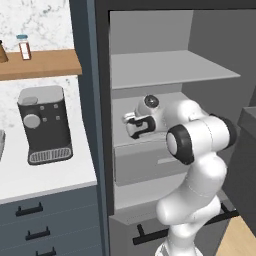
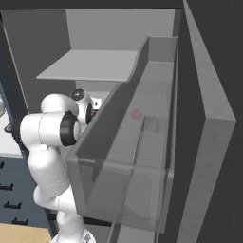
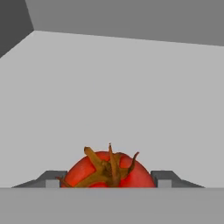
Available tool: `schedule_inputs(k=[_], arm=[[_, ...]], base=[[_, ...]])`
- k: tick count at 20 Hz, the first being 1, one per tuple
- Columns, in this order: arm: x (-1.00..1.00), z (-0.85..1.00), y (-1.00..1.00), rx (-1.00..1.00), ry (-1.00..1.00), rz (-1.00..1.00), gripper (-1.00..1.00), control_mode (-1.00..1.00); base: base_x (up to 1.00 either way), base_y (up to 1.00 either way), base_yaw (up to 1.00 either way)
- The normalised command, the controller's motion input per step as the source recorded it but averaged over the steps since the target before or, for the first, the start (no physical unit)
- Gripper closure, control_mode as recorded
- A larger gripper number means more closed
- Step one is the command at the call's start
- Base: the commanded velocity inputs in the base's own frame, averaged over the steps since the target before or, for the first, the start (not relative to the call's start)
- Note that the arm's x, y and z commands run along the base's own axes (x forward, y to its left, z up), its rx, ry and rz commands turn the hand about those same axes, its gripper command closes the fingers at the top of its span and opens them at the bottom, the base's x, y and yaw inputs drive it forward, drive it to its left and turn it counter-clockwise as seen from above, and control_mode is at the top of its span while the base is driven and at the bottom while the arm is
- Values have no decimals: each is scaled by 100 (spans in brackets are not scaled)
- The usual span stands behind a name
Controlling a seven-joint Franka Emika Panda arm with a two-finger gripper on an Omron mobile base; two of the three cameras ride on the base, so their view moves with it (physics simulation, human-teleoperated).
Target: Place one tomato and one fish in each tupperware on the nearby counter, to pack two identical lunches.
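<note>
Pincer [image 3: 105,183] clamps our tomato [image 3: 106,171] inside the fridge, just over its grey shelf [image 3: 131,96]; we judge the pickup done, and next must carry it to a tupperware on the tabletop [image 1: 45,175]

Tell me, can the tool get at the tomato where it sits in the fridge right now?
Probably yes: in the hand view the tomato sits right between the tool's two fingertips, which flank it closely on both sides. Nothing stands between them. Whether the pads actually press on it I cannot tell.
</note>
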Motion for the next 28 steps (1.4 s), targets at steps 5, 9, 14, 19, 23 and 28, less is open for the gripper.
schedule_inputs(k=[5, 9, 14, 19, 23, 28], arm=[[-97, 8, -3, 3, 0, -1, 100, -100], [-100, 34, -24, 9, 0, -1, 100, -100], [-97, 66, -24, 4, 2, -1, 100, -100], [-94, 81, -24, 0, 8, -6, 100, -100], [-91, 73, -14, 0, 12, -11, 100, -100], [-71, 54, -20, -1, 26, -14, 100, -100]], base=[[0, 0, 0], [0, 0, 0], [0, 0, 0], [0, 0, 0], [0, 0, 0], [0, 0, 0]])
